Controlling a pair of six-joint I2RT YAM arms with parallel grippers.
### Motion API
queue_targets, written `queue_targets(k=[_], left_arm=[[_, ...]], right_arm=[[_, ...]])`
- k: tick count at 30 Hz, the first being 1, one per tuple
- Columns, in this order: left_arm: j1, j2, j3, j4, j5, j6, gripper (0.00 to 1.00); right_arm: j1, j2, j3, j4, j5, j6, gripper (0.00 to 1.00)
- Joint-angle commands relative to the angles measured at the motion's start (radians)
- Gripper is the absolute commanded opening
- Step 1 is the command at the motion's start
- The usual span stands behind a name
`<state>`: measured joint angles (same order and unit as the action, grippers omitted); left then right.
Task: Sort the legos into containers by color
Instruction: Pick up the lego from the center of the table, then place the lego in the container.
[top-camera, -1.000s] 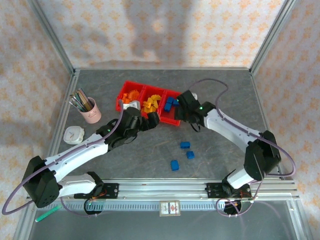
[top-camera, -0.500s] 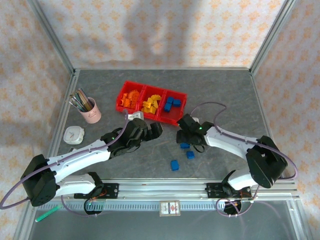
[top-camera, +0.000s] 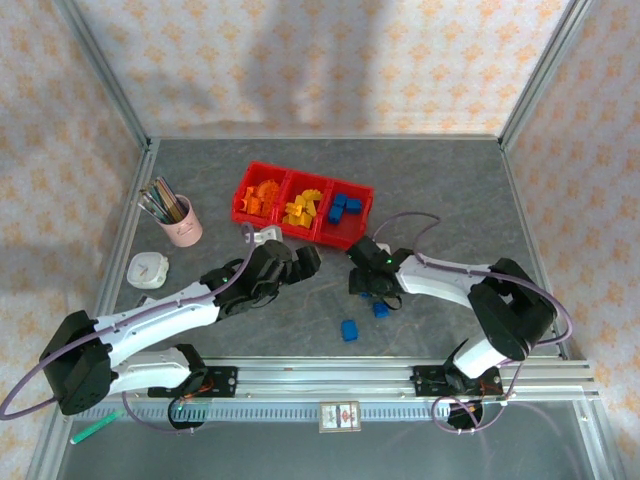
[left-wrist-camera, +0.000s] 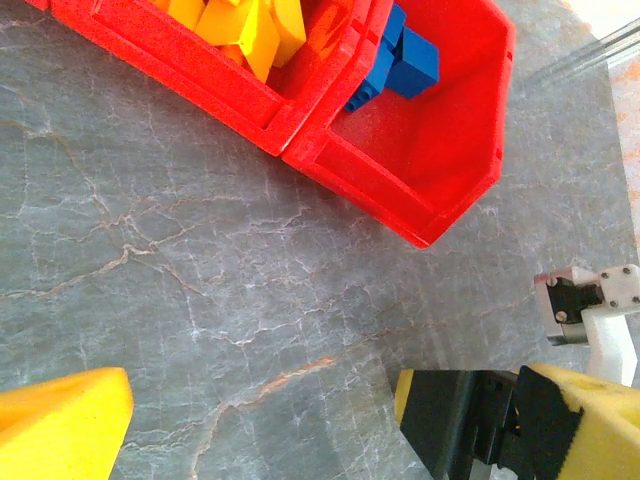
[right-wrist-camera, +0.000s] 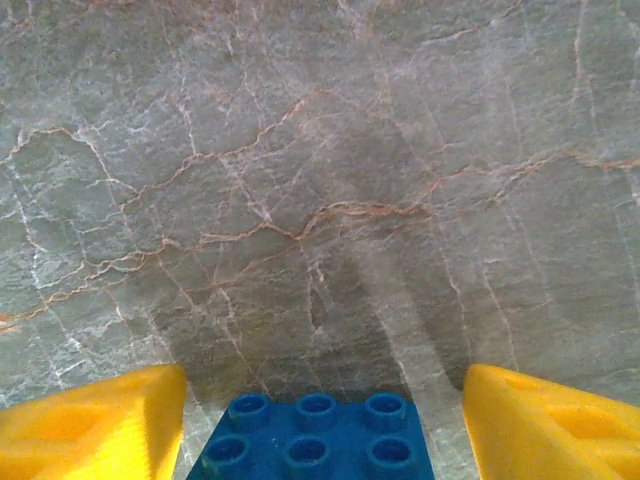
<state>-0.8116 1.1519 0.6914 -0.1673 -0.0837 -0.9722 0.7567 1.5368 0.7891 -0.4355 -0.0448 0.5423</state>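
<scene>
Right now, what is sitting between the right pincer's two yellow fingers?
A blue studded plastic brick lies on the grey table between the fingers of the open right pincer. That shows in the right wrist view.

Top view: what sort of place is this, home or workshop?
Probably a robot test cell in a lab: a stone-patterned table boxed in by metal frame posts and patterned walls, a left arm and right arm bolted to a rail at its near edge, and red bins holding toy bricks.
</scene>
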Motion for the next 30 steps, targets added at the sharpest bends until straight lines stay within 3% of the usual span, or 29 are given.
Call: queue_targets(k=[1,19,25,30], left_arm=[[-0.004,-0.018,-0.013,0.002,-0.030,-0.013,0.99],[-0.003,-0.029,0.004,-0.022,-0.052,0.014,0.99],[0.028,-0.041,0.062,-0.056,-0.089,0.081,0.99],[0.105,-0.041,0.102,-0.053,-0.057,0.136,0.99]], right_arm=[[0.009,0.013,0.021,-0.005,0.042,-0.006,0.70],[0.016,-0.017,0.110,-0.091,0.060,-0.061,0.44],[0.015,-0.022,0.290,-0.169,0.085,-0.085,0.44],[-0.018,0.088,0.487,-0.222,0.162,-0.136,0.44]])
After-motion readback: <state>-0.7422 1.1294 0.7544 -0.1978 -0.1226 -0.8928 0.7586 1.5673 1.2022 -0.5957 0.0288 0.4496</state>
